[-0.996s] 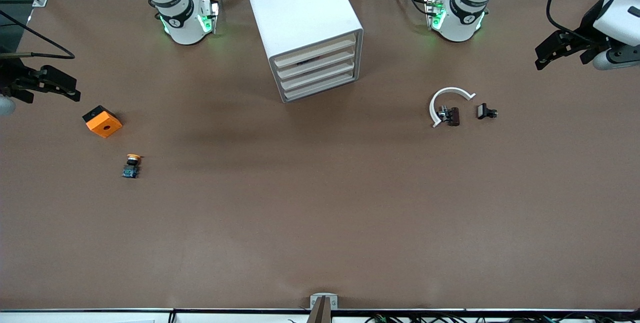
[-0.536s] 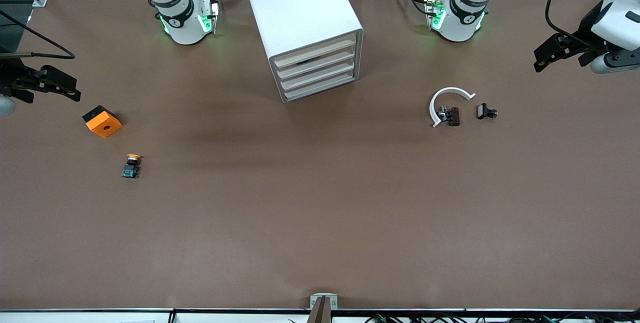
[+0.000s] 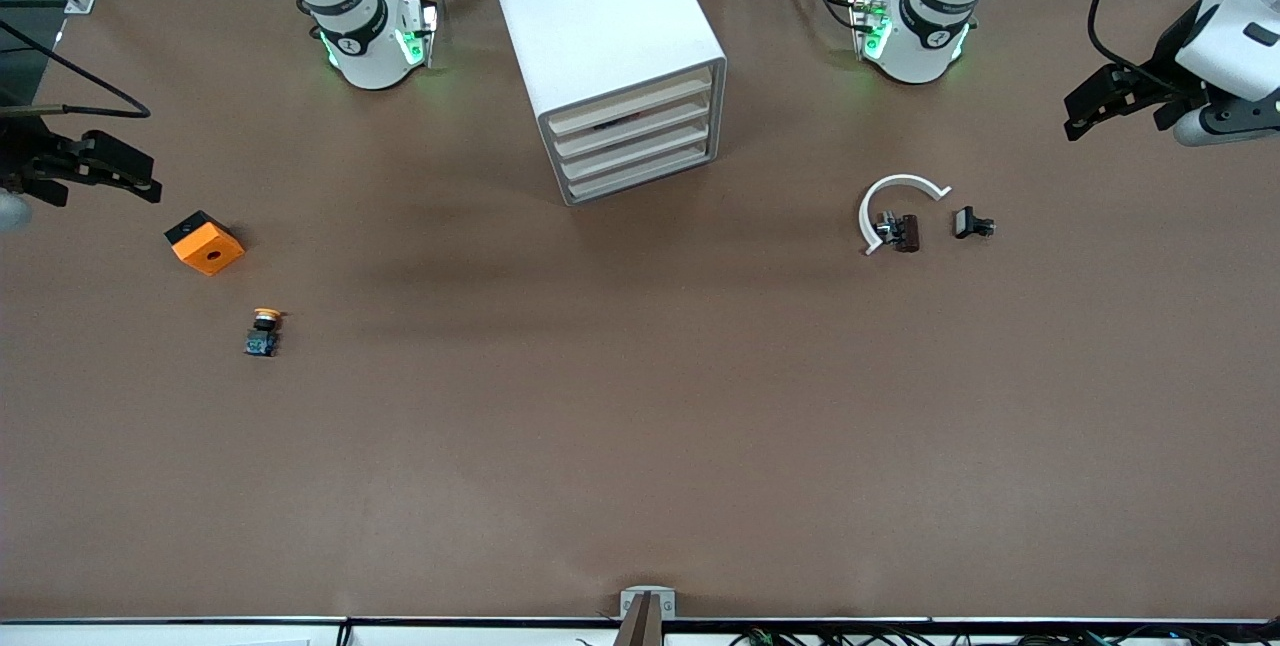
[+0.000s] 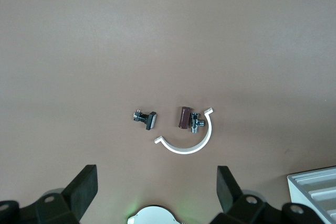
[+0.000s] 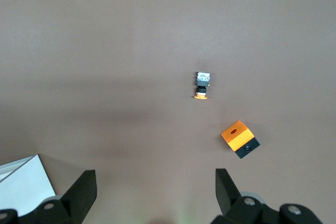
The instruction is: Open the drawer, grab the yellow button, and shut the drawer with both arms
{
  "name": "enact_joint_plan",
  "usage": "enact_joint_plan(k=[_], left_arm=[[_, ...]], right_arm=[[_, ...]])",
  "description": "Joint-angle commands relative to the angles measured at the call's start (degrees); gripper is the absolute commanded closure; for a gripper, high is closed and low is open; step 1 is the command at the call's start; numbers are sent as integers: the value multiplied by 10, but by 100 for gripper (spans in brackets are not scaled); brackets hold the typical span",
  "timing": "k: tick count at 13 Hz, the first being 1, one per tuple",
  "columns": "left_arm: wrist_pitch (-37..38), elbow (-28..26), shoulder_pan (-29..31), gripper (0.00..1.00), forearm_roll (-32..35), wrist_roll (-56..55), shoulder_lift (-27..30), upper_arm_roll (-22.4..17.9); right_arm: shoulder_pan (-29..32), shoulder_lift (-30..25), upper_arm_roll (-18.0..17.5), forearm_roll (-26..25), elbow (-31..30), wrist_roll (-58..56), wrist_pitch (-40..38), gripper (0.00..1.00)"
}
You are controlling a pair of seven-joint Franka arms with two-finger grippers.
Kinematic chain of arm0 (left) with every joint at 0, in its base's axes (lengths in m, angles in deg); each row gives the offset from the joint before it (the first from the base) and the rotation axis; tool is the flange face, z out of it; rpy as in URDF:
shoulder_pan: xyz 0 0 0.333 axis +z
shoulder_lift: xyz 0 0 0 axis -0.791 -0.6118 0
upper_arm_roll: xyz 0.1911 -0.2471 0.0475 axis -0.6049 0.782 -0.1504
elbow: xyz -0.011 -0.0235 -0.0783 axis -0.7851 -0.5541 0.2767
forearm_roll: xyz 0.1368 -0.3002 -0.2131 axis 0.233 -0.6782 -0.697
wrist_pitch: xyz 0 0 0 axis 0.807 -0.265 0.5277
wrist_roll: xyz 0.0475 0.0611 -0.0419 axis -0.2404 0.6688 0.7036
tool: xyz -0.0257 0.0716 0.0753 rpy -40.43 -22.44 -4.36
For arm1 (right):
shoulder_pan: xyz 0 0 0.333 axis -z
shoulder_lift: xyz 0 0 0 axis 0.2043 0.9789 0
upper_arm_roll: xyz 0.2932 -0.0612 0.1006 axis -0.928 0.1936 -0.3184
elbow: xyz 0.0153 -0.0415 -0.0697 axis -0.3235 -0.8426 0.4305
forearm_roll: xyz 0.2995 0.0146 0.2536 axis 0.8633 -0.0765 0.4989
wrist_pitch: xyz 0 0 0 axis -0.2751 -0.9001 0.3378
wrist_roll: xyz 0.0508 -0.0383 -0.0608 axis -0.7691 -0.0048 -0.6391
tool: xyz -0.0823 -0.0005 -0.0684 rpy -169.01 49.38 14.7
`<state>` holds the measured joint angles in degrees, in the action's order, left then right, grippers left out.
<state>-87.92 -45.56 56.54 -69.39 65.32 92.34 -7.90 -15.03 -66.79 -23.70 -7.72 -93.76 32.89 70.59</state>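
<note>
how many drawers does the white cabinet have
4, stacked in the cabinet front: the top drawer, then three lower drawers beneath it. All look shut.

Even, soft overhead light falls on my table (image 3: pixel 640 446), bright enough with no glare, and a broad faint shadow band crosses the middle of the front frame. My wrist views are sharp at center, dimming slightly toward the corners.

The button (image 3: pixel 263 331) lies nearer the front camera than the block (image 3: pixel 205 243).
</note>
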Motion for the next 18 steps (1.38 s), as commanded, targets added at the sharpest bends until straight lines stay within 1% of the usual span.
enact_joint_plan(k=[1, 5, 9, 12, 14, 18], left_arm=[[8, -2, 0, 0, -8, 10, 10, -2], [15, 12, 1, 0, -7, 13, -3, -3], [15, 46, 3, 0, -7, 15, -29, -5], [15, 48, 4, 0, -7, 14, -31, -6], [16, 66, 3, 0, -7, 12, -46, -6], [15, 76, 4, 0, -7, 12, -58, -7]], right_arm=[[-3, 2, 1, 3, 10, 1, -8, 0], [-3, 2, 1, 3, 10, 1, -8, 0], [-4, 2, 1, 3, 10, 1, -8, 0], [-4, 2, 1, 2, 11, 0, -8, 0], [-4, 2, 1, 2, 11, 1, -8, 0], [-4, 3, 1, 2, 11, 1, -8, 0]])
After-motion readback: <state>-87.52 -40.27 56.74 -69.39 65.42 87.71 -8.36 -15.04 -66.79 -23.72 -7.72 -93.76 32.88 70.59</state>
